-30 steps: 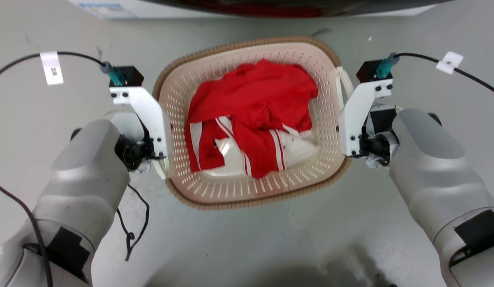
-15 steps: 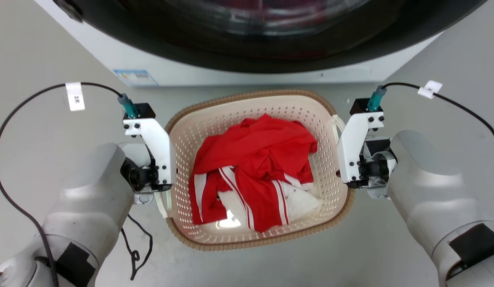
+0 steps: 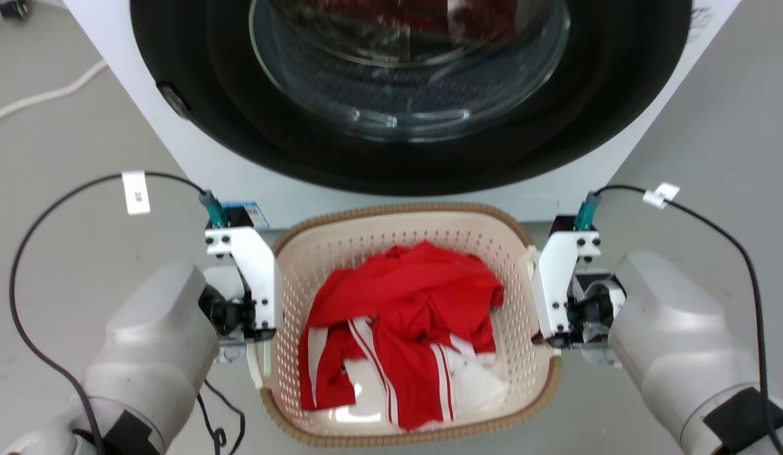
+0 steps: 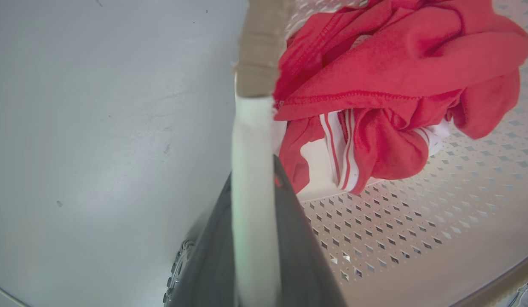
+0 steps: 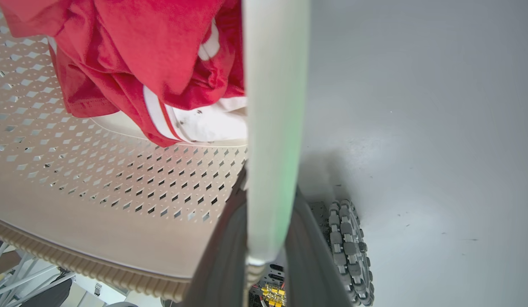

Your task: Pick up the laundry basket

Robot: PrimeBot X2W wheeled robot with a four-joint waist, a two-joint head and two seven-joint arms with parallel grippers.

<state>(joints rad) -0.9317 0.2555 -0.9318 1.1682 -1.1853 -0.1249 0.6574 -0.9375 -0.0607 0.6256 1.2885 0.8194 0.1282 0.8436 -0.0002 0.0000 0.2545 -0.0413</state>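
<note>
The laundry basket [image 3: 397, 213], cream with a brown woven-look rim, sits between my two arms in the head view and holds red clothes with white stripes [image 3: 404, 297]. In the left wrist view my left gripper [image 4: 252, 172] is shut on the basket's white loop handle [image 4: 252, 136], one dark finger on each side of it. My right gripper [image 5: 270, 183] is shut the same way on the other white handle [image 5: 274, 106]. In the head view the white wrist brackets hide both sets of fingers.
A white washing machine [image 3: 227, 170] with a dark round door [image 3: 410, 63] stands just beyond the basket. Grey floor lies to both sides, with a white cable [image 3: 43, 95] at the far left. One of my base wheels [image 5: 349, 243] shows below the right gripper.
The whole head picture has shifted down as the camera moved, bringing the washing machine's door into view. Both grippers stay at the basket's sides with the basket between them.
</note>
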